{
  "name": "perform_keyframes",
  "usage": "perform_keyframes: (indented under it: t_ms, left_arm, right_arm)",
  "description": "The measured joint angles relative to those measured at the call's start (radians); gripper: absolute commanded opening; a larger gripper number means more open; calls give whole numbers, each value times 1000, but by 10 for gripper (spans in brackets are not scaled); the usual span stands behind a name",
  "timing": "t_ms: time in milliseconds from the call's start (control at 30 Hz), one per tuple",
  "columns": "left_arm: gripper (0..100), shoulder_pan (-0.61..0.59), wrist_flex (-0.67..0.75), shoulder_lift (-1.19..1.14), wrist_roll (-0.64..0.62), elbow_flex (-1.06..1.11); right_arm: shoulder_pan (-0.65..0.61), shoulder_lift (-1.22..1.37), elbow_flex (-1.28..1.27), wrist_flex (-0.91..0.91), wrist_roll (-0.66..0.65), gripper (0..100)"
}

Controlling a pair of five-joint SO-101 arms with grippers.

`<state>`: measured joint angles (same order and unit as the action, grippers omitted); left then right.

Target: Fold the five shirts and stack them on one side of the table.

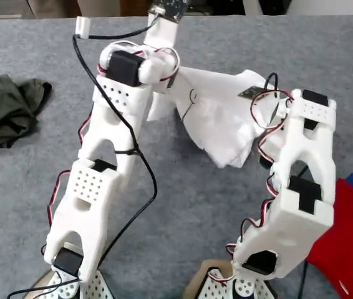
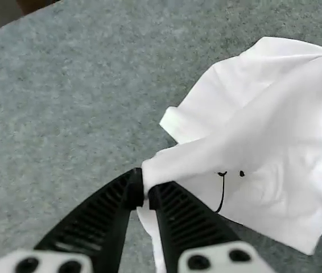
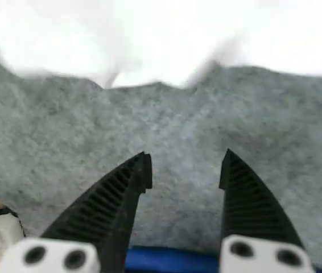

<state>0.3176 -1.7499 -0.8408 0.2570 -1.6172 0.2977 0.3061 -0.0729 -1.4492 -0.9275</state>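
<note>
Two arms work my grey table (image 1: 189, 205): left gripper (image 2: 144, 190) pinches the white shirt (image 2: 263, 125) by its edge mid-table, while right gripper (image 3: 185, 168) gapes partway over bare table beside it. Green shirt (image 1: 5, 109) and red shirt (image 1: 348, 243) lie at opposite edges.

Robotics lab bench: grey felt table (image 1: 33, 187), left arm (image 1: 111, 134), right arm (image 1: 301, 180), exposed wiring (image 1: 145, 180).

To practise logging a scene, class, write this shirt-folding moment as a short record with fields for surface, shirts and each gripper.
Surface: grey table
Shirt in work: white shirt, crumpled, mid-table
Left gripper: shut on an edge of the white shirt
Right gripper: open, above bare table beside the white shirt
Other shirts: dark green shirt, unfolded, at one table edge; red shirt at the opposite edge
</note>
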Motion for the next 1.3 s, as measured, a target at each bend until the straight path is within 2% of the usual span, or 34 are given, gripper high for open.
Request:
perform_keyframes:
  t_ms: [133, 300, 467, 733, 933, 1067, 1300]
  left_arm:
    - [19, -52, 0, 3, 61, 51]
    - [19, -133, 0, 5, 137, 109]
    - [19, -170, 0, 5, 201, 242]
    - [19, -253, 43, 5, 230, 482]
    - [19, -296, 104, 5, 178, 555]
    - [19, -296, 157, 5, 133, 555]
    - [19, -296, 244, -8, 51, 560]
  right_arm:
    - [9, -112, -48, -9, -106, 199]
    - [18, -276, -173, -15, -301, 199]
    - [-91, -393, -313, 18, -390, 197]
    - [-379, -486, -471, 169, -342, 196]
    - [-588, -482, -486, 281, -245, 198]
    - [-640, -425, -486, 324, -201, 197]
    - [-646, -319, -486, 376, -167, 196]
